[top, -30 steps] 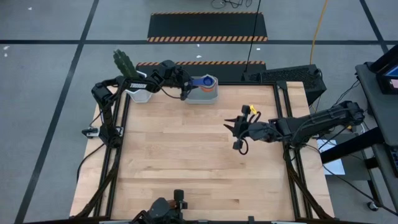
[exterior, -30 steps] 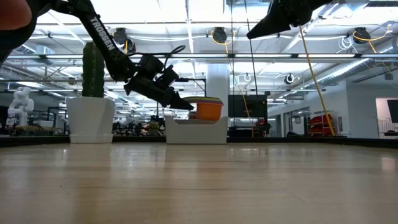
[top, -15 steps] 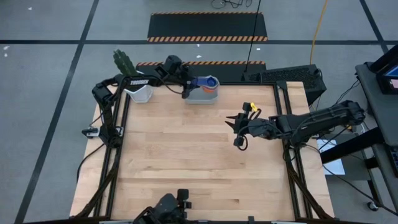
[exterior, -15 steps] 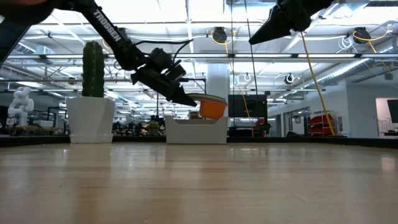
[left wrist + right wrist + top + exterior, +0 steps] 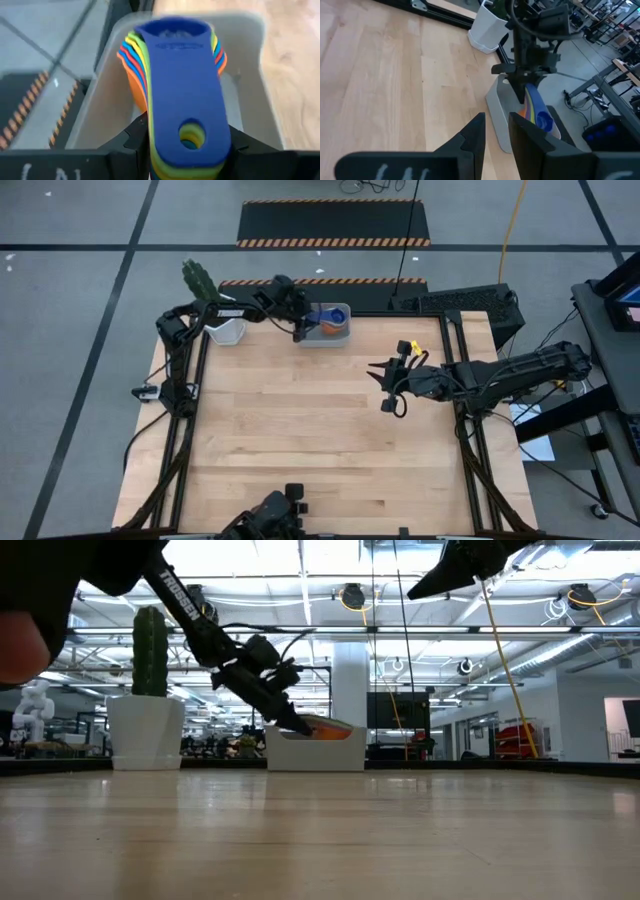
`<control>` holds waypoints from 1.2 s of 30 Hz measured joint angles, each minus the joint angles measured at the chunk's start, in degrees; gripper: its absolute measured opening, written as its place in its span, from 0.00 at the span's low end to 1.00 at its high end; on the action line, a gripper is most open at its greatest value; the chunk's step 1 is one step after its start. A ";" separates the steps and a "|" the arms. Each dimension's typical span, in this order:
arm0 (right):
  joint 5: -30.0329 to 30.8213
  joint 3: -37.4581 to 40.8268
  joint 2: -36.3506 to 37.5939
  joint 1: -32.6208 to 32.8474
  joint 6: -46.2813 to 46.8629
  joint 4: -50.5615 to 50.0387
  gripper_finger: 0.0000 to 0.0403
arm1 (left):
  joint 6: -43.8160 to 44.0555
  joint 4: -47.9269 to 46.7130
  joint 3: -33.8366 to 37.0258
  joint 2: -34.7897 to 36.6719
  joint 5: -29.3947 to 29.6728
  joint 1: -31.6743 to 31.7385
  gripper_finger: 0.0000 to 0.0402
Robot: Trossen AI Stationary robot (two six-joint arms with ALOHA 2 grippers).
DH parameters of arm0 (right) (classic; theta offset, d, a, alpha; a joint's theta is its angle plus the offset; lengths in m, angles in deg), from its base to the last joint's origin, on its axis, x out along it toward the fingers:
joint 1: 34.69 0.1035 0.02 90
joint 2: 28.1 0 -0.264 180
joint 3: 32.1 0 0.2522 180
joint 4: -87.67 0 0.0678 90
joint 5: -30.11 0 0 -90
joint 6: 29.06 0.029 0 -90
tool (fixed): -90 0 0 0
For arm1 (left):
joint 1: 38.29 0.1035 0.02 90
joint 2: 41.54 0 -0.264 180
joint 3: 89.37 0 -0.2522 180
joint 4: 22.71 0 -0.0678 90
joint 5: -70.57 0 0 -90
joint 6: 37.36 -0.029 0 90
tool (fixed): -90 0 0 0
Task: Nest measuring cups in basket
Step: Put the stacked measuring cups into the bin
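— Lower now than a moment ago: the nested stack of coloured plastic measuring cups (image 5: 175, 75), dark blue on top with yellow, green, red, light blue and orange rims fanned beneath, has come down into the pale grey-blue rectangular plastic basket (image 5: 250, 65). Earlier it hung tilted above the rim.

— And what holds it?

— The left gripper (image 5: 297, 326) is clamped on the stacked flat handles; its dark fingers (image 5: 137, 137) press them from both sides. The bowls sit inside the basket walls, and in the low view only an orange edge shows above the basket (image 5: 315, 752).

— Where is the other arm?

— The right gripper (image 5: 384, 387) hangs above the middle of the table's right half, well apart from the basket and pointing towards it. Its jaws stand narrow with a slim gap, holding nothing.

— The surface?

— A pale wooden tabletop (image 5: 300, 440) in a black frame. The basket stands at its far edge; just beside it, past the left arm, is a white hexagonal pot (image 5: 225, 330) with a green cactus (image 5: 150, 650).

— Beyond the table?

— Grey floor with black-and-orange striped mats (image 5: 333, 223), and a bright hall with ceiling lights.
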 joint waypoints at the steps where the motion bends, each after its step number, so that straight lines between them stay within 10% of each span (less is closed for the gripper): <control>1: 0.00 0.00 0.00 0.01 0.00 -0.03 0.20 | 0.35 -1.19 -0.30 -0.16 0.89 -0.18 0.34; 36: -0.01 0.04 0.00 0.01 -0.20 -0.31 0.20 | 0.29 -4.23 -0.80 0.04 6.04 -0.82 0.43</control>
